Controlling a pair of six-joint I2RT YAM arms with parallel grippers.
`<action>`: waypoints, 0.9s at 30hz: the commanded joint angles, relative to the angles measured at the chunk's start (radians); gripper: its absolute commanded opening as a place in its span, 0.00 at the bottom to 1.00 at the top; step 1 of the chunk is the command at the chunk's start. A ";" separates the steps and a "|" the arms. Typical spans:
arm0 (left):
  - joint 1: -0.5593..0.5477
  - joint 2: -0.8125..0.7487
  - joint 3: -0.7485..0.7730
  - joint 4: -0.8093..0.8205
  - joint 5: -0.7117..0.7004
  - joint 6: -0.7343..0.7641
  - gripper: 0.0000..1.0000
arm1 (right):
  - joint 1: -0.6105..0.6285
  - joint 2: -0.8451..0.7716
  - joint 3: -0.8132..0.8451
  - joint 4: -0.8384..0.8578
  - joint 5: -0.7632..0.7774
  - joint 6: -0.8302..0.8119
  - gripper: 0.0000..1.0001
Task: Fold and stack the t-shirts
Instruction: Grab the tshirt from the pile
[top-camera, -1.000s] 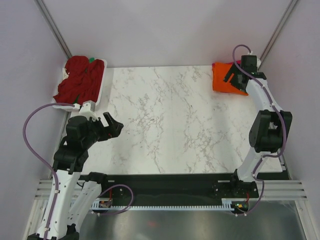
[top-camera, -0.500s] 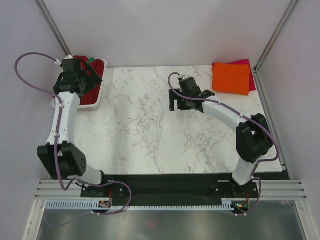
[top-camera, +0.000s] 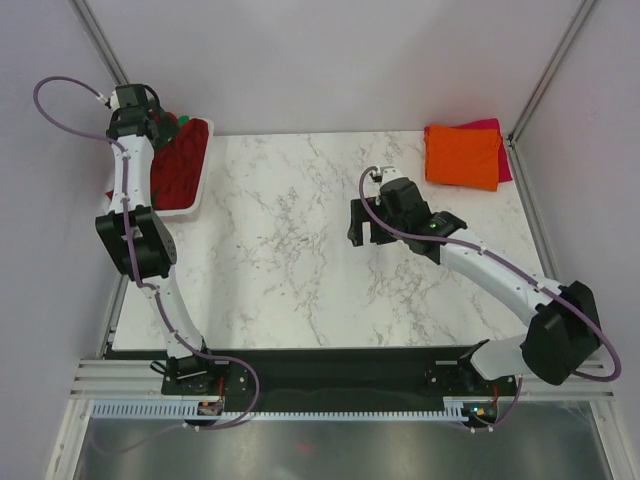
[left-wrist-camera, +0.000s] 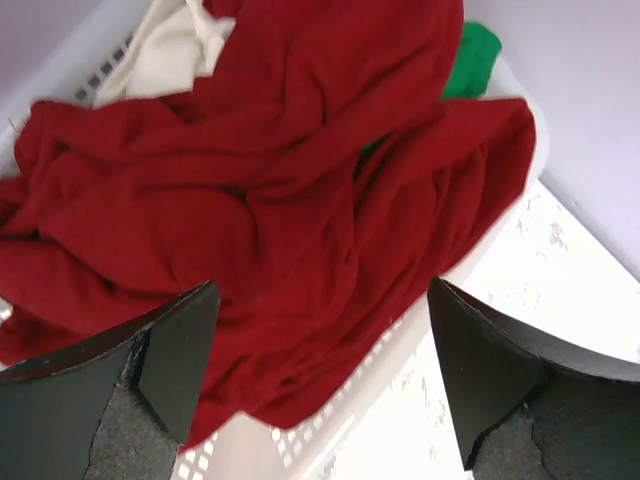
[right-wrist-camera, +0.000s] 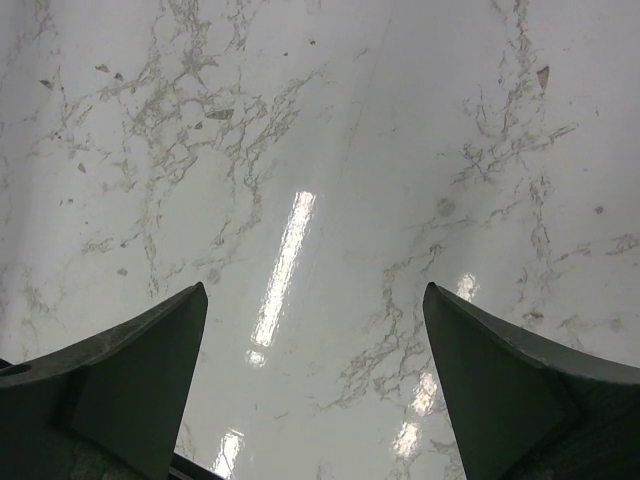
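Top view
Left gripper (top-camera: 158, 127): over the far end of the basket (top-camera: 197, 192) at the table's (top-camera: 290, 260) far-left corner; jaws too small here to judge.
Red shirts (top-camera: 182, 160): heaped unfolded in the basket.
Green shirt (top-camera: 184, 119): a scrap showing at the basket's far end.
Orange shirt (top-camera: 462, 155): folded flat at the far-right corner.
Pink shirt (top-camera: 503, 160): under the orange one, only its edges showing.
Right gripper (top-camera: 367, 232): above the middle of the table, well apart from both piles.

Left wrist view
Fingers (left-wrist-camera: 160, 370): spread wide, nothing between them, above the heap and not touching it.
Red shirts: rumpled, filling most of the basket and spilling over its lattice rim.
White shirt (left-wrist-camera: 170, 50): partly buried at the far-left of the heap.
Green shirt: peeking out at the far side, beside the red cloth.

Right wrist view
Fingers (right-wrist-camera: 130, 380): spread wide, holding nothing.
Below them: bare marbled table with light glare.
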 joint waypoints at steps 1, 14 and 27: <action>-0.004 0.058 0.133 -0.003 -0.093 0.081 0.93 | 0.001 -0.083 -0.061 -0.008 0.022 -0.022 0.98; 0.023 0.184 0.173 -0.029 -0.090 0.039 0.86 | 0.001 -0.071 -0.121 -0.008 0.057 -0.038 0.98; 0.041 0.160 0.268 -0.027 -0.018 0.012 0.02 | 0.001 -0.059 -0.149 -0.006 0.094 -0.028 0.98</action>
